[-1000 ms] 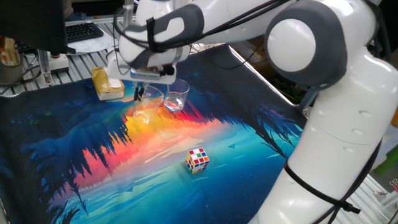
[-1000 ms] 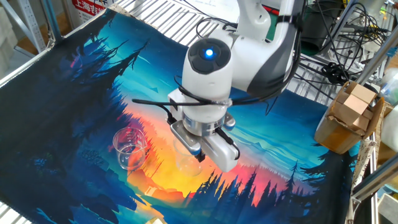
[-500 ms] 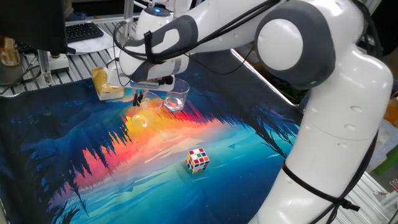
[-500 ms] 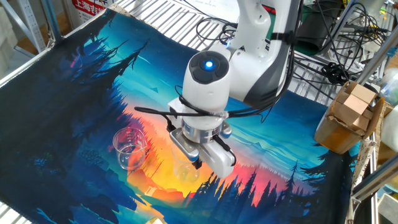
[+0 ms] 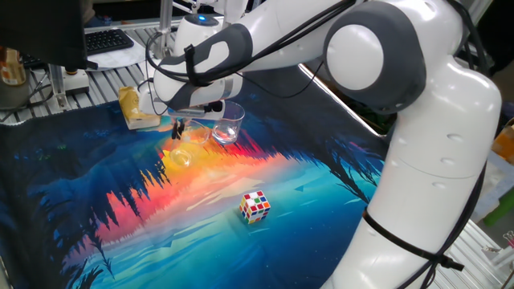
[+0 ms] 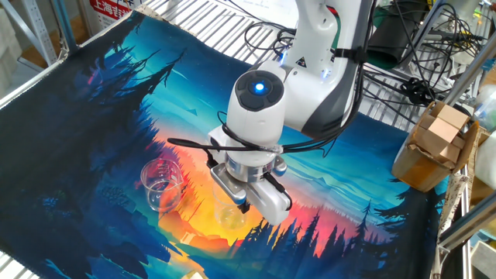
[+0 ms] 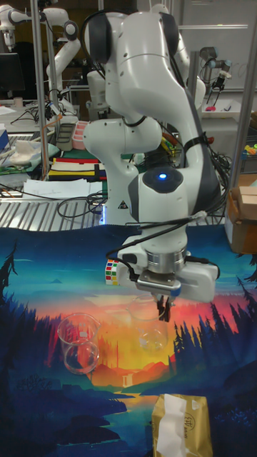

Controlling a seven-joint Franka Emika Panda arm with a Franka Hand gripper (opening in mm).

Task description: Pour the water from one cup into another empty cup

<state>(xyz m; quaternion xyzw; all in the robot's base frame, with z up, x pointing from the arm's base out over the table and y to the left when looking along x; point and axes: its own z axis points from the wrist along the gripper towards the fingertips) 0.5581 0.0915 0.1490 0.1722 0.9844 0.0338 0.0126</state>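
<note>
Overhead, a large white robot arm bent down over a tabletop covered by a cloth printed with a blue, orange and red forest sunset. Its two-finger gripper pointed downward above a small clear glass cup that stood upright on the orange part of the cloth. In the tall fixed view the dark fingers hung close together at the cup's rim, but whether they were clamped on the glass or merely beside it could not be told from any view. One fixed view showed the same cup below the gripper, glowing yellow from the cloth beneath it. The other fixed view showed this cup partly hidden by the gripper's white body. A second clear glass cup, wider and marked with faint printed lines, stood upright near the first, apart from it and not touching. It appeared as well in one fixed view and in the tall fixed view. Water could not be made out in either cup. A small multicoloured puzzle cube lay well apart from both cups on the cloth. A tan tissue packet rested at the cloth's edge near the cups.
</note>
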